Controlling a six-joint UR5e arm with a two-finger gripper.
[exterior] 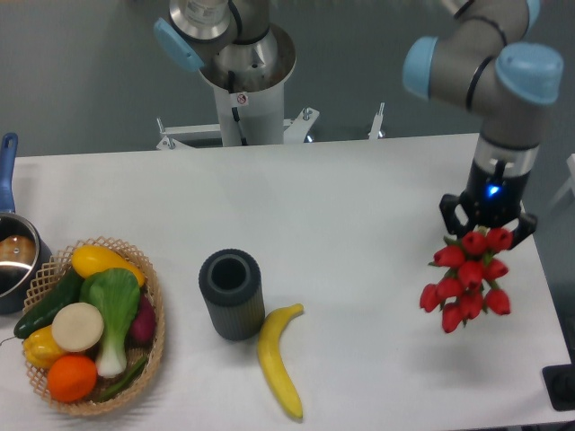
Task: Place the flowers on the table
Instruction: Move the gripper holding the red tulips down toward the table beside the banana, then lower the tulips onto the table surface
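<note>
The flowers are a bunch of red tulips hanging at the right side of the view, above the white table. The red heads show, with bits of green between them; the top of the bunch is hidden under the gripper. My gripper sits right above the bunch, pointing down, shut on the flowers and holding them over the table's right part near its edge.
A dark ribbed cylinder vase stands at the table's middle front, with a banana lying beside it. A wicker basket of vegetables and fruit is at the front left, a pot behind it. The arm's base is at the back.
</note>
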